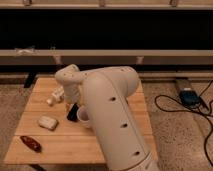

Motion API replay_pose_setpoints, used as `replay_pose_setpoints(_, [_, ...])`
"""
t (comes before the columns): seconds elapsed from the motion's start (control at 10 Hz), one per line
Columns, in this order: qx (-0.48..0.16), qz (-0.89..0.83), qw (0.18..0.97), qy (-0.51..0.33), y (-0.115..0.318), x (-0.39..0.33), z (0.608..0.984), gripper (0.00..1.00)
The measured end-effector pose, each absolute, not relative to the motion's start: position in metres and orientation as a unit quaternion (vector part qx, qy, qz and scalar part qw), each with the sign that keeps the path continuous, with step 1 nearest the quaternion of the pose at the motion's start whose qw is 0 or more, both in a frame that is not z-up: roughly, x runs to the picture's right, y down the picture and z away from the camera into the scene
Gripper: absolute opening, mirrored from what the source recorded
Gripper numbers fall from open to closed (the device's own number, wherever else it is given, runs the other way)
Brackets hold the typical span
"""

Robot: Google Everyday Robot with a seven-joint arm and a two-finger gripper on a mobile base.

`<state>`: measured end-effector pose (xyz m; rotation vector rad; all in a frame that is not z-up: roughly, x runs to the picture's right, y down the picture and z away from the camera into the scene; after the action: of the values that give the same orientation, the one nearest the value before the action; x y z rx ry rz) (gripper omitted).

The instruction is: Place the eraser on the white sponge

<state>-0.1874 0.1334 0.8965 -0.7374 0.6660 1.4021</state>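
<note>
Hovering just above eraser [72, 113]: gripper [73, 103], jaws wide; white sponge [47, 122] apart on table [65, 146].

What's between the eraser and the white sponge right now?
Only bare wooden tabletop, in the camera view: nothing lies between the eraser and the white sponge. The hand hangs right over the eraser.
</note>
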Motion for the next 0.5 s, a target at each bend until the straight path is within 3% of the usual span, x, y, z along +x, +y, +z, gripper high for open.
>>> replay_pose_setpoints(0.2, [-0.337, 0.619, 0.645, 0.296, 0.1336, -0.1833, 0.9003, 0.54])
replay_pose_setpoints(0.5, [-0.349, 0.614, 0.647, 0.289, 0.1335, -0.1860, 0.8966, 0.25])
